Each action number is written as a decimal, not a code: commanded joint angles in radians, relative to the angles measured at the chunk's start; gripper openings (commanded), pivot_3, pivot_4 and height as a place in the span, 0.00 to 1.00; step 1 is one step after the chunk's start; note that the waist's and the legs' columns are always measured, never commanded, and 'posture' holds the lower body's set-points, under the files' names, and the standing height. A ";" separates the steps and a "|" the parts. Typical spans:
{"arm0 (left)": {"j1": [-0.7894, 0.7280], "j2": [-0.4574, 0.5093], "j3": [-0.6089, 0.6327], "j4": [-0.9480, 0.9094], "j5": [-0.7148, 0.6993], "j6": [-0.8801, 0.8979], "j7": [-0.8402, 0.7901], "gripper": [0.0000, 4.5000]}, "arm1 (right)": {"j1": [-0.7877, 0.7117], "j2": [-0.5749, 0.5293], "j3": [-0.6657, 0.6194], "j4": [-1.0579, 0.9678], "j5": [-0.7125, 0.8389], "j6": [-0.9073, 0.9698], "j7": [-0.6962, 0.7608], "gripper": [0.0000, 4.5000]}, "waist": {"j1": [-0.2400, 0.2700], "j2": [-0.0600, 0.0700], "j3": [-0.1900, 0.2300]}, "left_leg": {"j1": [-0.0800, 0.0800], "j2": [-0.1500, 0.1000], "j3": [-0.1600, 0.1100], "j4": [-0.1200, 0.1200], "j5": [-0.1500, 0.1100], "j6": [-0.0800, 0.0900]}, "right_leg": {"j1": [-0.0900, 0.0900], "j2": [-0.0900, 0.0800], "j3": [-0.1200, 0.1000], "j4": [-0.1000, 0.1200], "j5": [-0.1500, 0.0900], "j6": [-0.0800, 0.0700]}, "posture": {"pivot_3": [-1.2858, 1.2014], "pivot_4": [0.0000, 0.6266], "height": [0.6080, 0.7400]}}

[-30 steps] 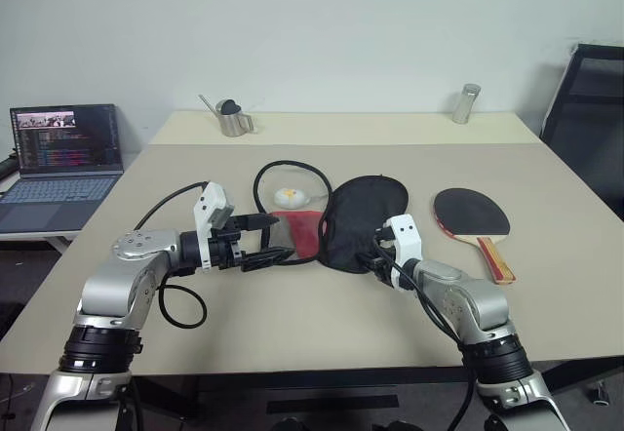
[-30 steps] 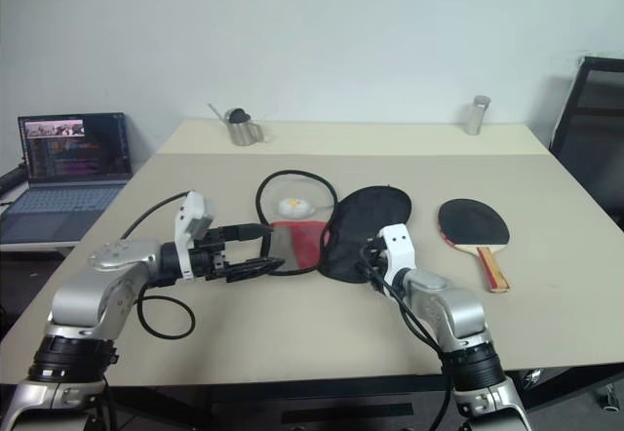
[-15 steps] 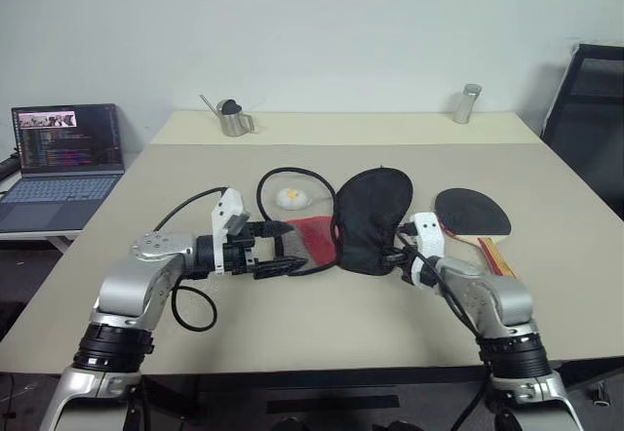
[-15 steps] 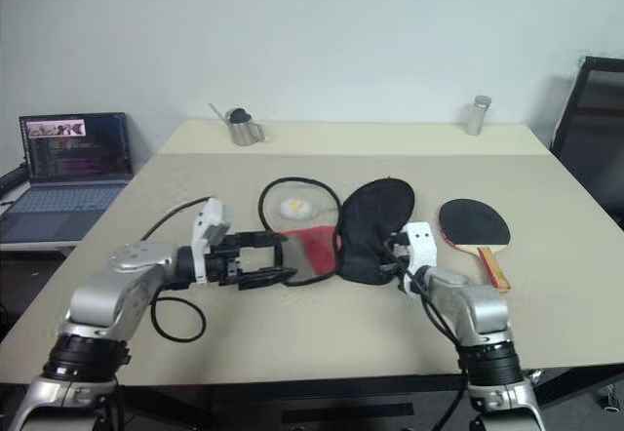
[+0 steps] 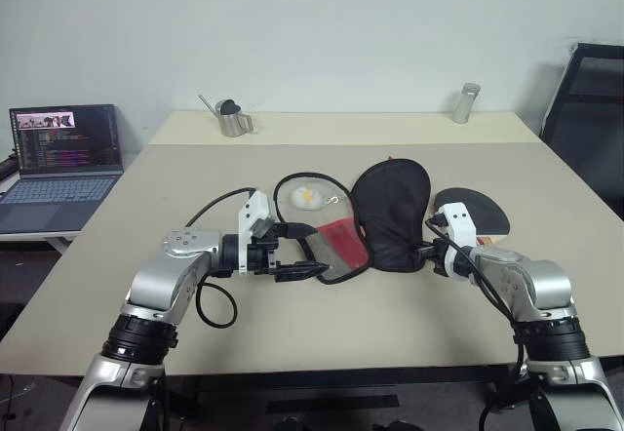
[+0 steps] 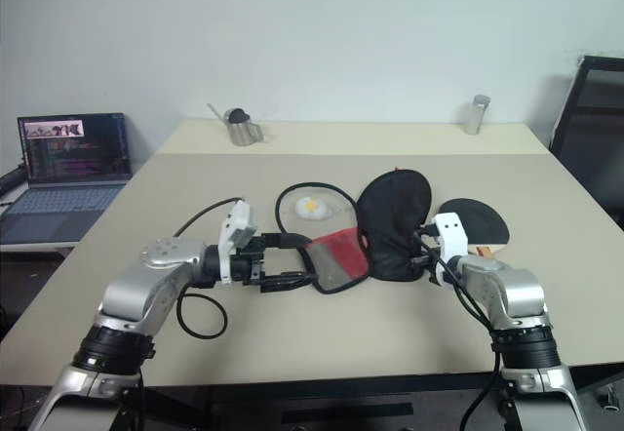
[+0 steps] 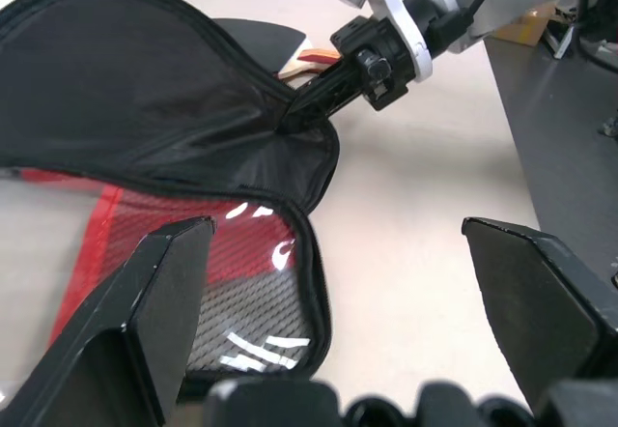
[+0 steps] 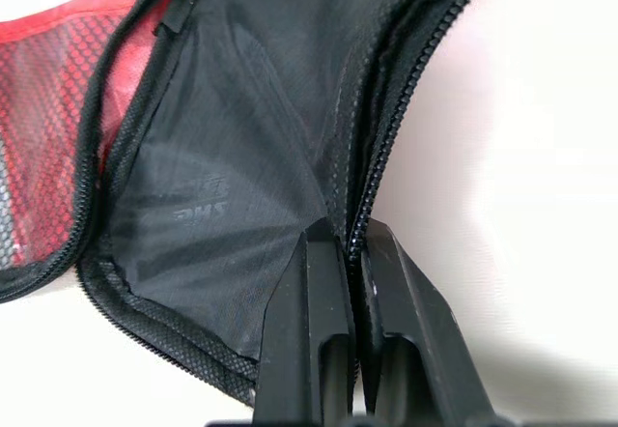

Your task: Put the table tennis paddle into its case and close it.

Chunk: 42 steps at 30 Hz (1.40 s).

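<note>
Opening the case [image 5: 390,215], by the look of it. Right claw [image 8: 348,253] pinched tight on the zipper edge of the black flap, holding it up off the worktop [image 5: 322,324]. Left claw [image 7: 338,282] spread wide, gripping nothing, hovering just over the red mesh half. Table tennis paddle [image 5: 480,209] lying flat behind the right arm, just beside the case. Next up, probably: letting go of the flap, freeing the right to fetch the paddle.
</note>
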 commanded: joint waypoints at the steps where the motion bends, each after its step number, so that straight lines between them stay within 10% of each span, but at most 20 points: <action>1: -0.017 -0.002 0.001 -0.011 0.002 -0.021 -0.007 1.00 | -0.040 -0.026 -0.019 0.025 -0.017 -0.037 0.020 0.16 | 0.000 0.000 0.000 | 0.000 0.000 0.000 0.000 0.000 0.000 | 0.000 0.000 0.000 0.000 0.000 0.000 | 0.52 0.24 1.00; 12: 0.007 -0.001 0.005 -0.013 0.009 -0.036 -0.008 1.00 | -0.074 -0.127 -0.073 -0.034 -0.022 -0.079 0.069 0.99 | -0.001 0.000 0.000 | 0.000 0.000 0.000 0.000 0.000 0.000 | 0.000 0.000 0.000 0.000 0.000 0.000 | 0.52 0.24 1.00; 21: -0.002 -0.009 -0.004 -0.002 0.007 -0.049 -0.025 1.00 | 0.044 -0.284 -0.178 -0.080 -0.064 -0.112 0.072 0.99 | 0.003 0.000 0.000 | 0.000 0.000 0.000 0.000 0.000 0.000 | 0.000 0.000 0.000 0.000 0.000 0.000 | 0.52 0.24 1.00; 42: -0.174 -0.071 -0.028 0.069 0.040 -0.126 -0.048 1.00 | 0.055 -0.195 -0.137 0.176 -0.108 -0.197 0.052 0.99 | -0.002 0.000 0.000 | 0.000 0.000 0.001 0.000 0.000 0.000 | 0.000 0.000 0.000 0.000 0.000 0.001 | 0.52 0.24 1.00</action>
